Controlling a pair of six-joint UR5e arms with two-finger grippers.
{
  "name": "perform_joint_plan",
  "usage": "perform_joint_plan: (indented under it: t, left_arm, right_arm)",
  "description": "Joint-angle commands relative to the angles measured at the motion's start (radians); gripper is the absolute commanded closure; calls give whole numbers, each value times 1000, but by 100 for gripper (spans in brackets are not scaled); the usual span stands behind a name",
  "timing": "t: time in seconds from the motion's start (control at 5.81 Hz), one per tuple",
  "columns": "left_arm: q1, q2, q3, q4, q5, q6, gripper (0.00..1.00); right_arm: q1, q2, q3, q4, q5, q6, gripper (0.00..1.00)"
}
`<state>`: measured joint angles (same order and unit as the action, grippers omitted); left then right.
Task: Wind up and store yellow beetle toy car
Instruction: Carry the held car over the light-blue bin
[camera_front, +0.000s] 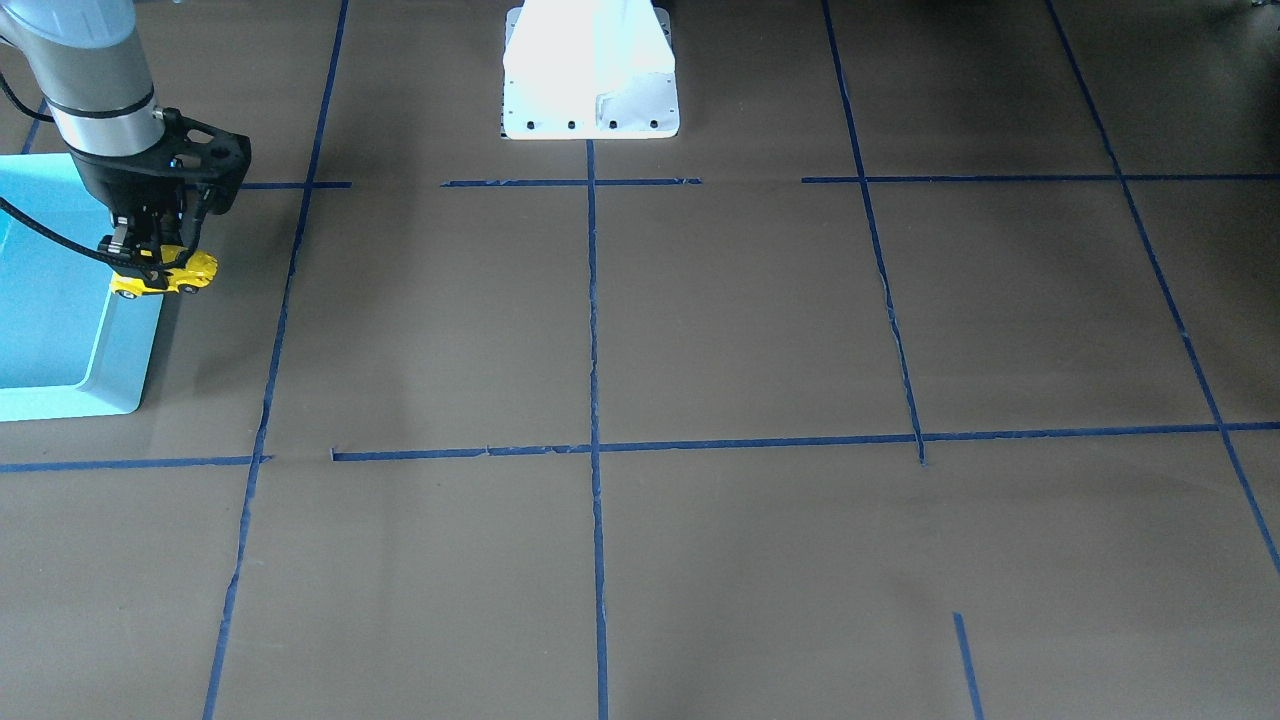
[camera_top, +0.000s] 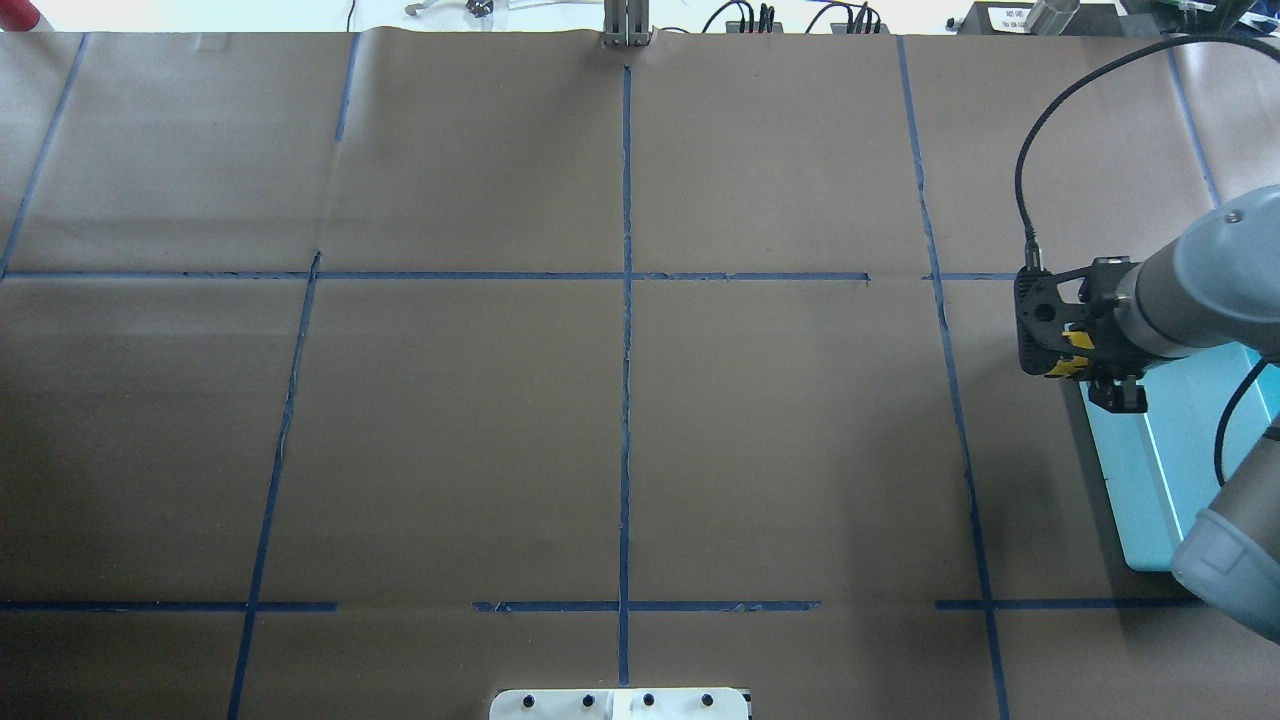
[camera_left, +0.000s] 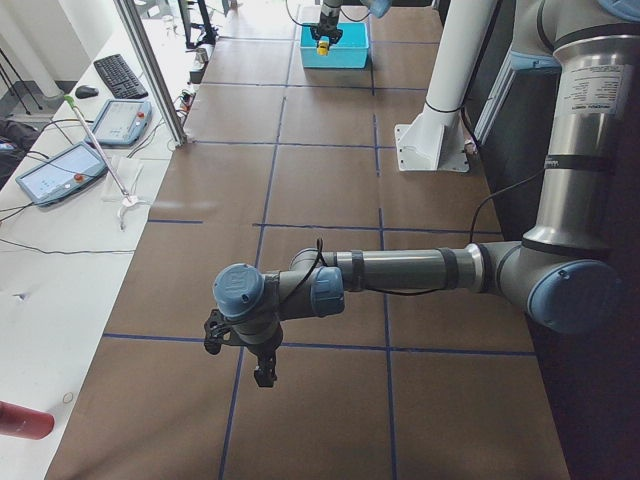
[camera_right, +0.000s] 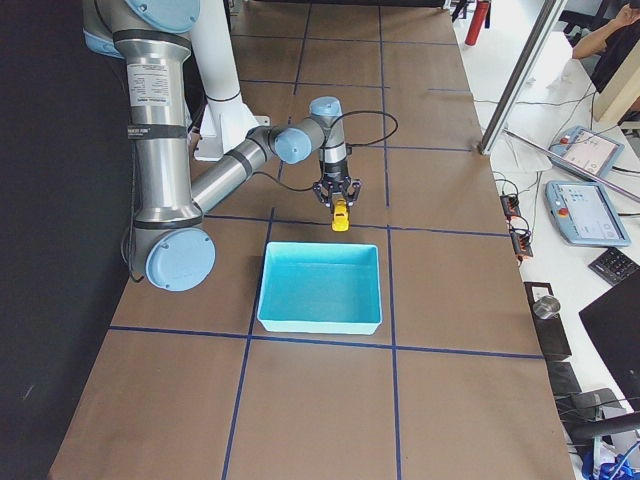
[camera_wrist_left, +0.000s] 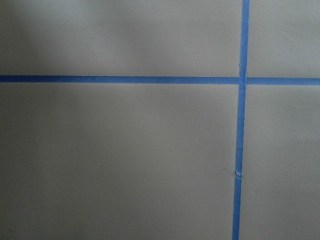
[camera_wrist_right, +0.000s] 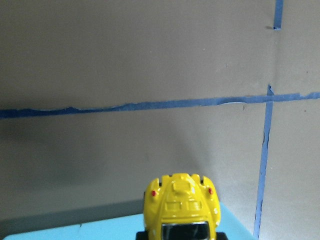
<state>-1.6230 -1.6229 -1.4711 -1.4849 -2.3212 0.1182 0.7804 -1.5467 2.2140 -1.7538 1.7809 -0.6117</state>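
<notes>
The yellow beetle toy car (camera_front: 167, 275) hangs in my right gripper (camera_front: 150, 260), which is shut on it. It is held just above the rim of the turquoise bin (camera_front: 128, 350), on the side toward the table's middle. The right wrist view shows the car's yellow rear (camera_wrist_right: 181, 204) over the bin's rim (camera_wrist_right: 75, 231). The exterior right view shows the car (camera_right: 341, 216) at the bin's far edge (camera_right: 322, 246). My left gripper (camera_left: 262, 374) shows only in the exterior left view, low over bare table; I cannot tell whether it is open or shut.
Brown paper with blue tape lines (camera_top: 626, 400) covers the table. The robot's white base (camera_front: 590, 75) stands at the table's edge. The left wrist view shows only paper and tape (camera_wrist_left: 240, 150). Tablets and cables (camera_right: 585, 205) lie beyond the table's far side.
</notes>
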Motion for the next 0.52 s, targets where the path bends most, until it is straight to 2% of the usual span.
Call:
perform_joint_plan:
  t: [0.0,0.17,0.34]
  left_arm:
    - [0,0,0,0,0,0,0]
    - [0,0,0,0,0,0,0]
    - [0,0,0,0,0,1,0]
  right_arm:
    - [34,-116,53,-39,-7,-173,100]
    - [52,-175,15,2,-8,-218,100]
    - [66,-220,-55,134,-3,-241,100]
